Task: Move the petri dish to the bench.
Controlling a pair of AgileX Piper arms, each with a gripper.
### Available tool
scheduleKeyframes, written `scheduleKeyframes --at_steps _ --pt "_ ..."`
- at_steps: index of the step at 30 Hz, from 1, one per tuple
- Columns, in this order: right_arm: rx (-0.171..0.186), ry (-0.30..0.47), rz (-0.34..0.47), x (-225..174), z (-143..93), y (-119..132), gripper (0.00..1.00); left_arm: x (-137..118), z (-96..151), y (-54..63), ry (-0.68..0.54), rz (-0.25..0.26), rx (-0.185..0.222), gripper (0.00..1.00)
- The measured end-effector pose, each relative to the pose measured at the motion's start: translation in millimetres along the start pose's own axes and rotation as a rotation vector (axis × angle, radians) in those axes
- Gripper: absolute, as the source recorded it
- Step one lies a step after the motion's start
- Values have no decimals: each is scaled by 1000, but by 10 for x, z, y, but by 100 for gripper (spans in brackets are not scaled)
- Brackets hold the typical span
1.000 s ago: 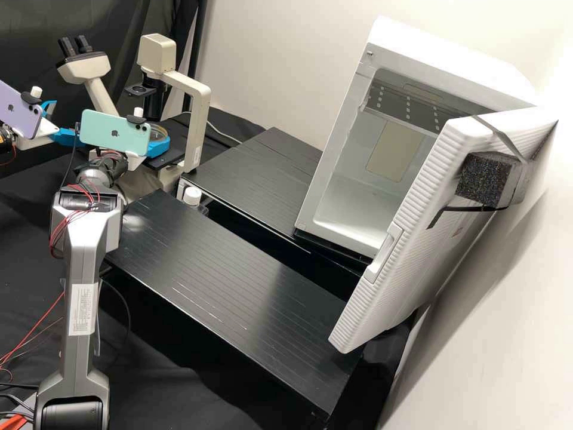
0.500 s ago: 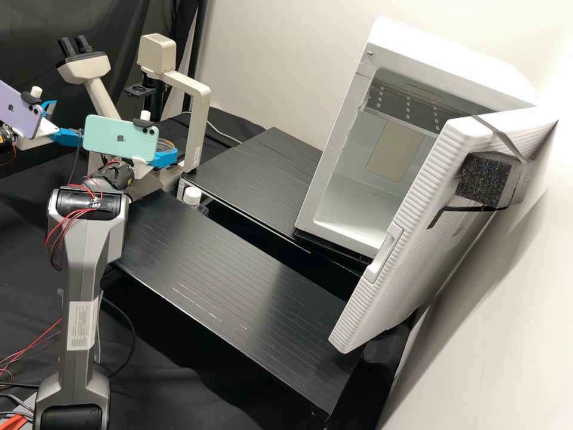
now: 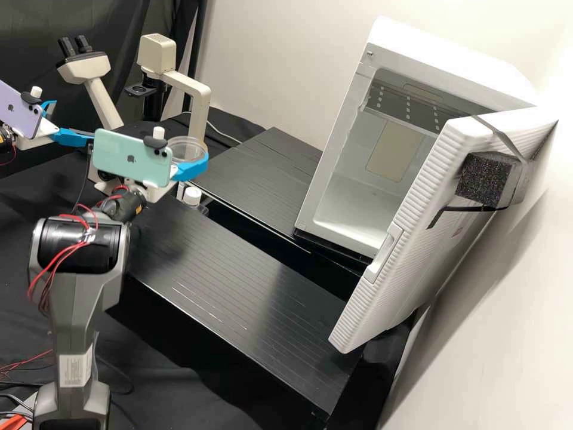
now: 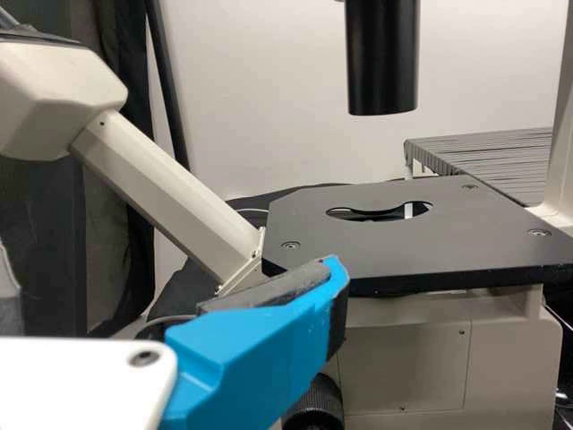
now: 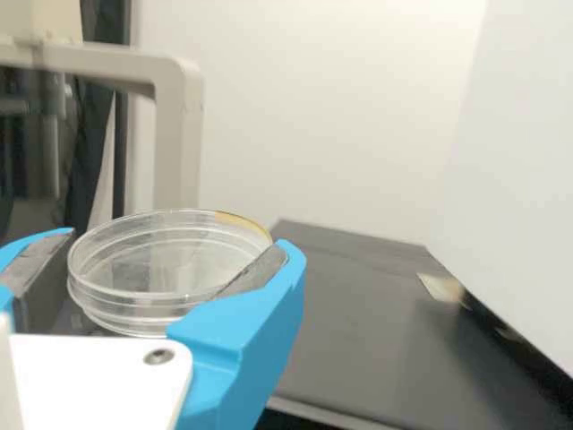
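In the high view, my right gripper [image 3: 184,159] is shut on the clear round petri dish [image 3: 186,147], held in the air at the microscope's near side, left of the black platform [image 3: 248,292]. From the right wrist view, the gripper [image 5: 179,246] has its grey pads [image 5: 260,270] against opposite sides of the dish [image 5: 161,273], which looks about level. My left gripper [image 3: 74,122] stands open and holds nothing at the high view's left edge. One blue finger of the left gripper [image 4: 255,349] shows near the microscope stage [image 4: 385,242] in the left wrist view.
A cream microscope [image 3: 200,110] stands at the back left. A white-capped bottle [image 3: 192,196] sits between the front platform and a rear black platform [image 3: 256,173]. The white incubator [image 3: 352,209] has its door [image 3: 418,239] open on the right.
My right gripper has carried the dish rightward in the high view, away from over the microscope stage, and the arm has shifted with it. The left arm has kept still.
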Motion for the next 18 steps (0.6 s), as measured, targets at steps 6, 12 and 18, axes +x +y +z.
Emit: scheduleKeyframes --at_steps 6,12,18 --pt "-17 -87 -13 -445 383 116 0 0 0 0 0 0 0 100" --pt "-4 -181 55 -849 728 281 0 0 0 0 0 0 0 100" --pt "50 -251 113 -1103 905 404 0 0 0 0 0 0 0 100"
